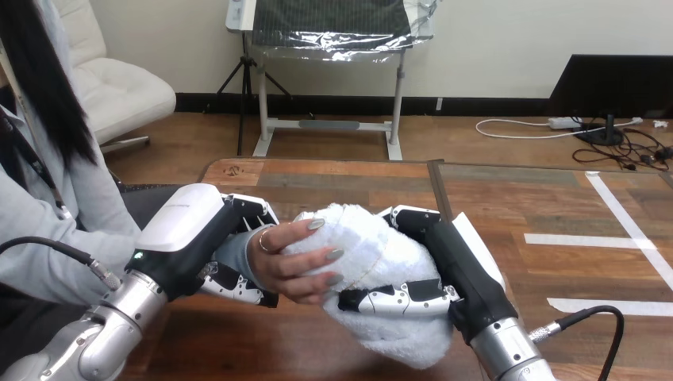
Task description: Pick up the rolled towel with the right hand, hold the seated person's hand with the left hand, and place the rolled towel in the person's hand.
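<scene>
The rolled white towel (pixel 373 274) sits above the table in front of me, near the middle of the head view. My right hand (pixel 444 270) is curled round it from the right, thumb across its front. The person's hand (pixel 294 262) wraps the towel's left end, fingers laid over the top. My left hand (pixel 226 238) grips the person's wrist from the left: fingers over the wrist, thumb showing below it.
The wooden table (pixel 333 178) runs ahead, with white tape strips (pixel 627 230) on its right part. The person sits at the left side, their sleeve (pixel 55 238) close to my left forearm.
</scene>
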`<action>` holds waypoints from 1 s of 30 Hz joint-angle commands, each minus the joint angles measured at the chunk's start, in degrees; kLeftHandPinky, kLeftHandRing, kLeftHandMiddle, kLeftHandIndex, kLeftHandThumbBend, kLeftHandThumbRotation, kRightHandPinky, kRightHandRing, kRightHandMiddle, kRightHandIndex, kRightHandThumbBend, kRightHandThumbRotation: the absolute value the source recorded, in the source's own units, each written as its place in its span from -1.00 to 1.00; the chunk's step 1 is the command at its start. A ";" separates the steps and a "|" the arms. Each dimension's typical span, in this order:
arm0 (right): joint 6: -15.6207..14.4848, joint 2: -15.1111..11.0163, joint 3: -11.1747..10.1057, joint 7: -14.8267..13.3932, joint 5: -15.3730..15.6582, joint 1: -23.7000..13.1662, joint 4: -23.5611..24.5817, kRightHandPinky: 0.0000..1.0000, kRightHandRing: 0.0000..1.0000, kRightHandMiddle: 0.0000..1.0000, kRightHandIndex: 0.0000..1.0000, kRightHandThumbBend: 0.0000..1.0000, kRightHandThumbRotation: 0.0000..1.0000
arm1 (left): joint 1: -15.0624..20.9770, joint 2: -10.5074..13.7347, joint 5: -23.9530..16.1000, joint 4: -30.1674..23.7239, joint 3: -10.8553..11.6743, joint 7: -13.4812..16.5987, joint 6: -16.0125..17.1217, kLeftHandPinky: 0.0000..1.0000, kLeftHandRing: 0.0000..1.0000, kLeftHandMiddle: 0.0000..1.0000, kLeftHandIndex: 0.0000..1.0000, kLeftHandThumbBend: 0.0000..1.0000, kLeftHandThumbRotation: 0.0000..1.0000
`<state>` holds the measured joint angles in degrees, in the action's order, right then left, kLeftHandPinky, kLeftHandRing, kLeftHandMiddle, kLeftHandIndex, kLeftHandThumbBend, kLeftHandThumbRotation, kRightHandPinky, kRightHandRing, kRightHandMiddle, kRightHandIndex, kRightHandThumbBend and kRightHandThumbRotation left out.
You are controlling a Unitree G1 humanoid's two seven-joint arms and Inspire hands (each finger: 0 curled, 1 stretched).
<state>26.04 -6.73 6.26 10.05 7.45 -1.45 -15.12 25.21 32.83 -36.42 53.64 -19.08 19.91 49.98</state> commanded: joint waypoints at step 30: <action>-3.31 -0.62 0.43 0.81 0.83 -6.65 5.20 -0.04 0.07 0.16 0.18 0.77 -0.94 | 1.72 -0.79 1.34 -2.24 1.53 0.69 -0.07 -0.07 -0.03 0.06 0.12 1.00 -0.78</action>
<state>22.45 -7.16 6.45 10.42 8.91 -2.59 -13.78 25.21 32.61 -36.40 53.61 -19.08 19.91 49.97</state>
